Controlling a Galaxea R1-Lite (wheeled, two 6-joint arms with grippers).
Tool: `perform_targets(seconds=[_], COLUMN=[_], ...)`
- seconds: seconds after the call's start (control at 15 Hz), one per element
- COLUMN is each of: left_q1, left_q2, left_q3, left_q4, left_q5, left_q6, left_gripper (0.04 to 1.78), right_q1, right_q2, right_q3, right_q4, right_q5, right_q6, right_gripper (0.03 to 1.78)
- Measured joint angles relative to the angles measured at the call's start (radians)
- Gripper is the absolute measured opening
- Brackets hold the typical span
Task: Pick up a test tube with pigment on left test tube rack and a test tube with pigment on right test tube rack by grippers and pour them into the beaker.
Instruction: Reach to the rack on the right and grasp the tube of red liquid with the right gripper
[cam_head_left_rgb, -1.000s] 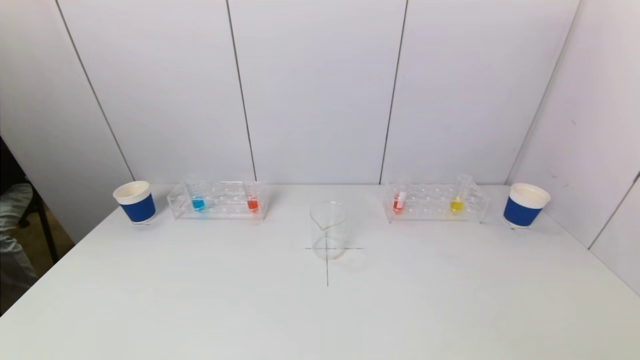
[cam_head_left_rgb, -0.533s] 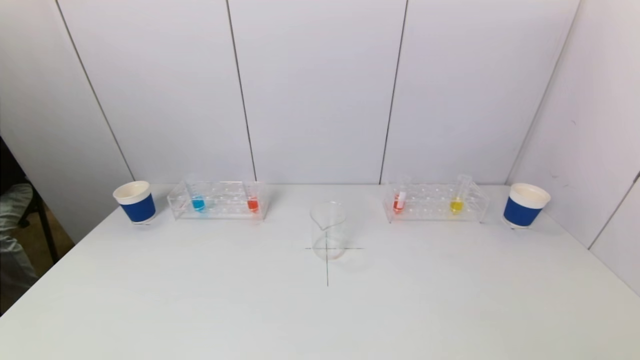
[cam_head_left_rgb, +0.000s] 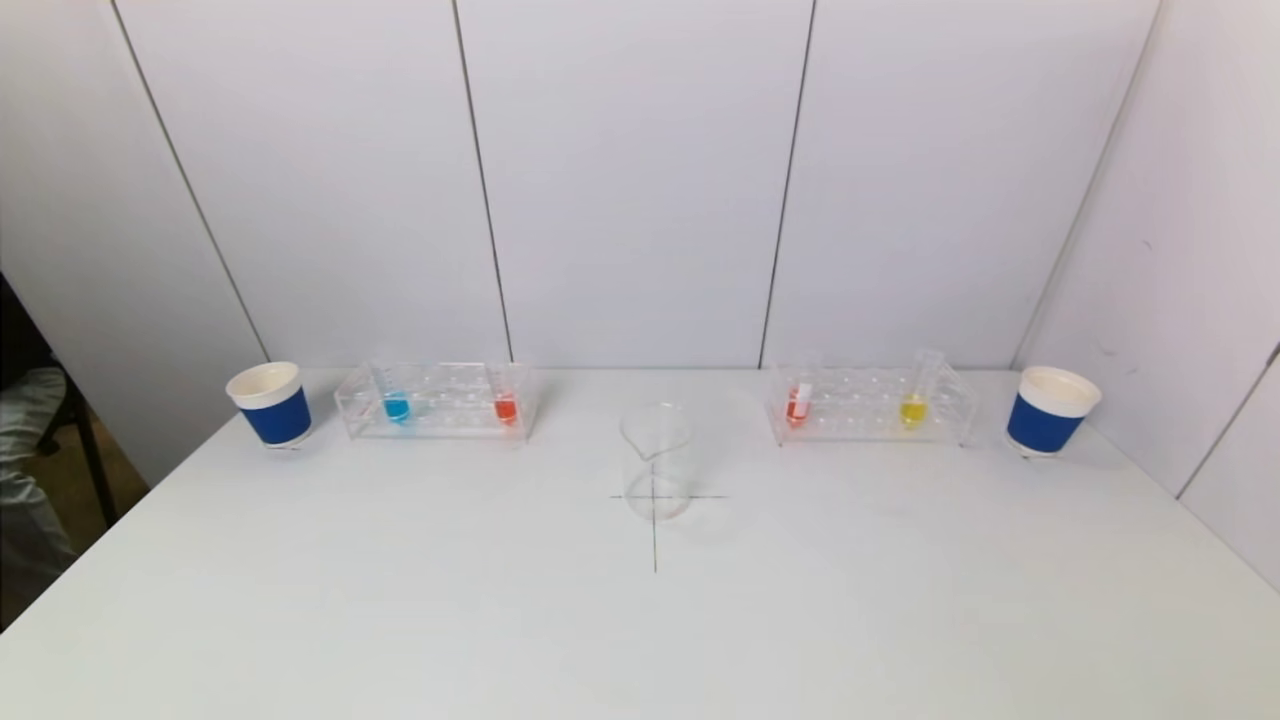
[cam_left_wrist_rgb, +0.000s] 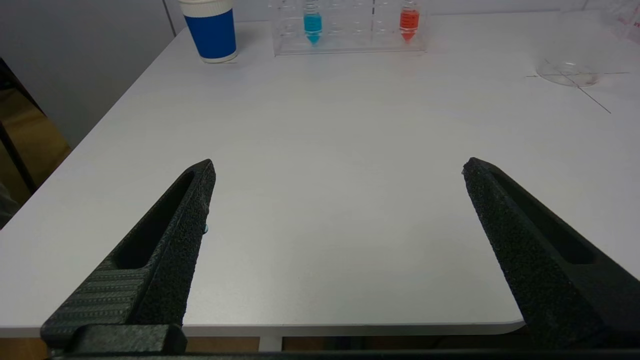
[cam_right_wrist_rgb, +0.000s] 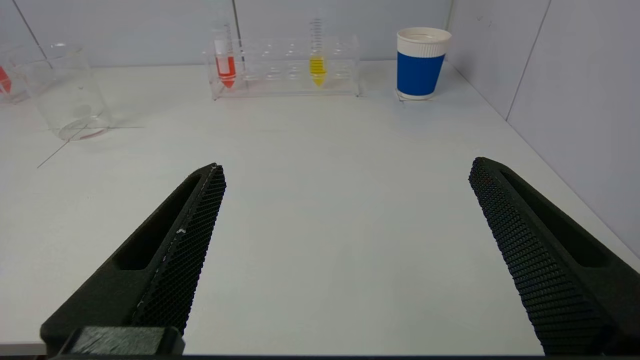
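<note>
1. Nothing moved since a second earlier.
2. My left gripper (cam_left_wrist_rgb: 337, 167) and right gripper (cam_right_wrist_rgb: 347, 170) hung wide open over the bench's (cam_head_left_rgb: 400, 600) near edge.
3. Both racks, left (cam_head_left_rgb: 437, 401) and right (cam_head_left_rgb: 868, 405), lined the far edge; the beaker (cam_head_left_rgb: 655, 460) stood mid-bench.

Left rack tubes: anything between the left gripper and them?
Nothing visible. The left gripper hangs open at the table's near edge; only bare table lies between it and the blue tube and red tube in the left rack.
</note>
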Motion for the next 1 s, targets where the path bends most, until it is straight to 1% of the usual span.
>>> perform_targets(seconds=[0.73,0.87,1.0], left_q1=[0.000,0.000,0.000], left_q2=[0.000,0.000,0.000], left_q3=[0.000,0.000,0.000], left_q4=[0.000,0.000,0.000], left_q5=[0.000,0.000,0.000], left_q6=[0.000,0.000,-0.001], left_gripper=[1.73,1.73,1.73], right_q1=[-0.001,-0.001,-0.001], right_q2=[0.000,0.000,0.000], right_q3=[0.000,-0.016,-0.061], right_q4=[-0.003,-0.010,0.006], right_q5=[-0.001,0.001,0.009], right_q6=[0.000,-0.006,-0.005], right_gripper=[1.77,1.77,1.77])
